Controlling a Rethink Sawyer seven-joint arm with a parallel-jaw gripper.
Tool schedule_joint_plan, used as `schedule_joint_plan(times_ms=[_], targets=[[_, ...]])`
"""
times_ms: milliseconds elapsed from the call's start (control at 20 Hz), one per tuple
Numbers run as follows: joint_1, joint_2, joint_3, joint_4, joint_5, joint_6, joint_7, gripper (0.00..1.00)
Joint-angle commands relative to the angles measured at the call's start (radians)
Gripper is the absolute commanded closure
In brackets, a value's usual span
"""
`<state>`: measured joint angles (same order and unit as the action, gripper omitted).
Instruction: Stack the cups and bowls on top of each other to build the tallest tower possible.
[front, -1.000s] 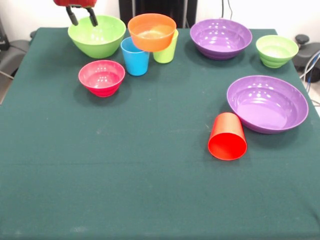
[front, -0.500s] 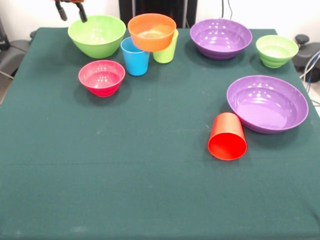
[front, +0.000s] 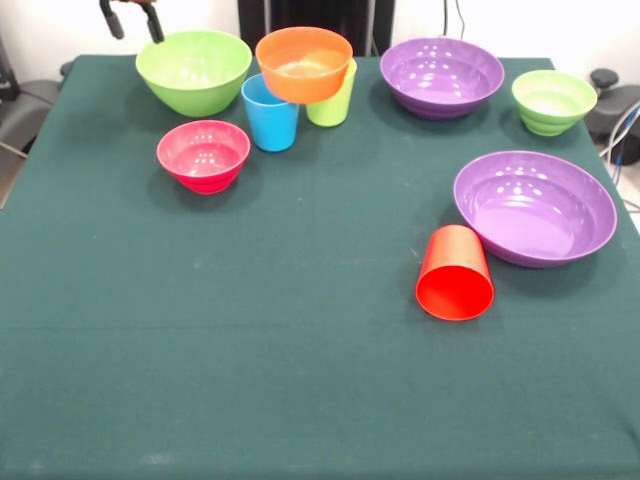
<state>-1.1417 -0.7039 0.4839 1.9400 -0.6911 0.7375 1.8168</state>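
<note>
The red cup (front: 455, 274) lies tipped on its side on the green counter (front: 250, 350), just beside the near rim of the closer purple bowl (front: 535, 207); its long axis runs nearly front to back, mouth toward the camera and narrower base pointing away toward the robot's side. Being thin, glossy plastic, it is likely light, stiff and rather slippery, and free to roll sideways if nudged, so a pinch across its wall near the mouth looks safest. The blue cup (front: 270, 113) stands upright, mouth up, next to the lime cup (front: 333, 100), which carries the orange bowl (front: 303, 64) on its rim, a perch that looks easy to topple. The pink bowl (front: 203, 155), big green bowl (front: 194, 71), far purple bowl (front: 441, 76) and small green bowl (front: 553, 101) all sit mouth up, best taken by the rim. The claw (front: 131, 22) hangs at the top left edge, its two fingers apart and holding nothing.
</note>
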Motion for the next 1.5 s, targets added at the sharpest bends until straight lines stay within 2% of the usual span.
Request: schedule_joint_plan(times_ms=[50, 950, 1500], targets=[[0.021, 0.108, 0.001, -0.103, -0.086, -0.016, -0.131, 0.00], [0.007, 0.195, 0.003, -0.160, -0.131, -0.048, -0.141, 0.00], [0.010, 0.194, 0.005, -0.159, -0.127, -0.044, -0.139, 0.00]])
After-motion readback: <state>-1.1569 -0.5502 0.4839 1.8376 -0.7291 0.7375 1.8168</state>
